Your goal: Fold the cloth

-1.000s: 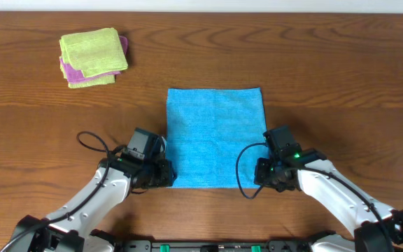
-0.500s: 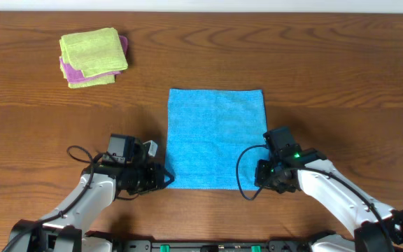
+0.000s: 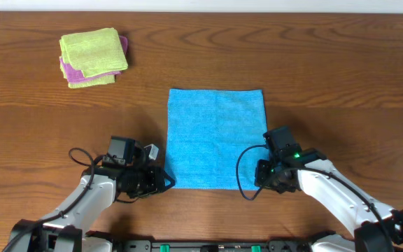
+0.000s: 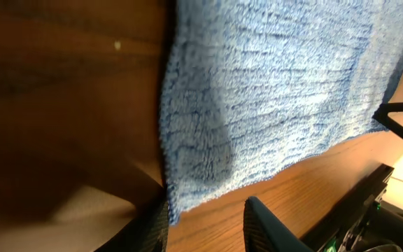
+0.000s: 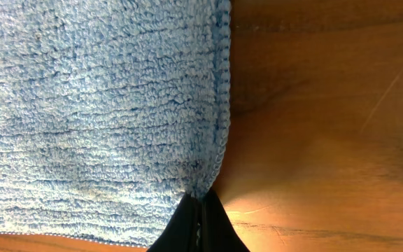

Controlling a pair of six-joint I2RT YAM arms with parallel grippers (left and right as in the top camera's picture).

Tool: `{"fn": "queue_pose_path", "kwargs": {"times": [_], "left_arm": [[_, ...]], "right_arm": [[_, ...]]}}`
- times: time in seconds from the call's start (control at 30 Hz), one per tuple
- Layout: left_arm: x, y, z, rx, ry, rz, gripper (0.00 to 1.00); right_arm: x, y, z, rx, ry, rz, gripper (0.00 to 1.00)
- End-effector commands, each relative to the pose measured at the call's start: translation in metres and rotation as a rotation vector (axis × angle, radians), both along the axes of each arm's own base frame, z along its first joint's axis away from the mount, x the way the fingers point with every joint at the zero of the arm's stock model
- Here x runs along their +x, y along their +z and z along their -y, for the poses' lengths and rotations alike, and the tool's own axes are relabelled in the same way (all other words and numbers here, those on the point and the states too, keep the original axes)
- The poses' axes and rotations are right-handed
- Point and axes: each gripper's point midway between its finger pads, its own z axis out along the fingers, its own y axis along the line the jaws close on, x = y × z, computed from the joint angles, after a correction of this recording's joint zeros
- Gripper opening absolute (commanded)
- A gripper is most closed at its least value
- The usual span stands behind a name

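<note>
Grasping step: the cloth [image 3: 215, 136] lies flat, its edge pinched between the closed jaws of the right gripper [image 5: 200, 218], its other near corner just inside the parted jaws of the left gripper [image 4: 205, 225] — which likely must close before both lift

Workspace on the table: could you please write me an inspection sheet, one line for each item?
Surface: brown wooden table, grain visible.
Job's things: blue cloth lies flat and unfolded in the middle.
Clutter: folded green and pink cloths, stacked at the far left.
Grippers: left gripper open at the cloth's near left corner; right gripper shut on its near right edge.
Cables: left cable and right cable, black, loop beside the wrists.
Surroundings: pale strip beyond the far edge; dark frame at the near edge.
</note>
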Motion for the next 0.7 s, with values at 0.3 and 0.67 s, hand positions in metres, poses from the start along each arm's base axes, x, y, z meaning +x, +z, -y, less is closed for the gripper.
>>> {"fn": "queue_pose_path", "kwargs": {"times": [0.3, 0.67], "left_arm": [[-0.005, -0.023, -0.021, 0.139, 0.038, -0.015, 0.23], [0.006, -0.022, -0.022, 0.142, 0.078, 0.007, 0.13]], "right_arm": [[-0.005, -0.006, 0.005, -0.019, 0.003, -0.018, 0.02], [-0.005, -0.006, 0.005, -0.019, 0.003, -0.018, 0.01]]}}
